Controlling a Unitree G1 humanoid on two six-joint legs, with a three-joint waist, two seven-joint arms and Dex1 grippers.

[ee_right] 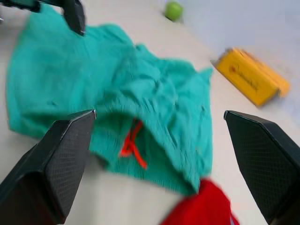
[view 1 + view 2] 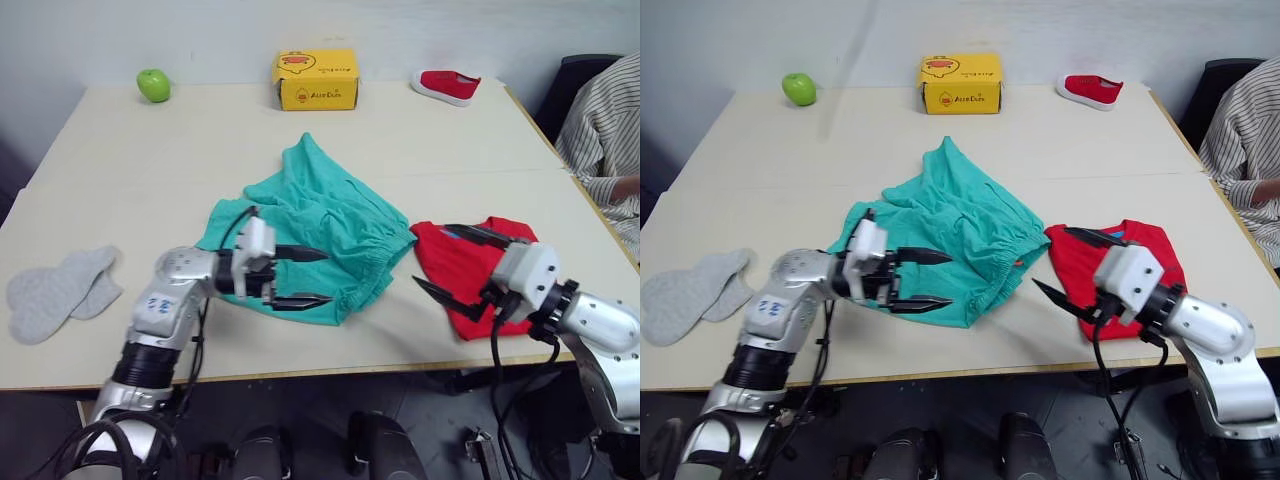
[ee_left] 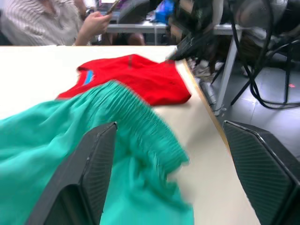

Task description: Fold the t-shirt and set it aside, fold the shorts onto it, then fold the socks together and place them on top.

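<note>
The teal-green shorts [image 2: 320, 225] lie rumpled mid-table, gathered waistband toward the right. My left gripper [image 2: 308, 276] hovers open over their front left part, with nothing between its fingers. The red t-shirt [image 2: 470, 262] rests folded at the front right, its blue collar band showing. Over the shirt's left edge my right gripper [image 2: 445, 262] stands open and empty. Two grey socks [image 2: 62, 290] lie flat at the front left edge. In the left wrist view the shorts [image 3: 84, 154] fill the foreground with the t-shirt [image 3: 133, 77] beyond.
A green apple [image 2: 154, 85], a yellow box [image 2: 315, 80] and a small red shoe [image 2: 447, 86] line the table's far edge. A person in a striped shirt [image 2: 605, 130] sits at the right side of the table.
</note>
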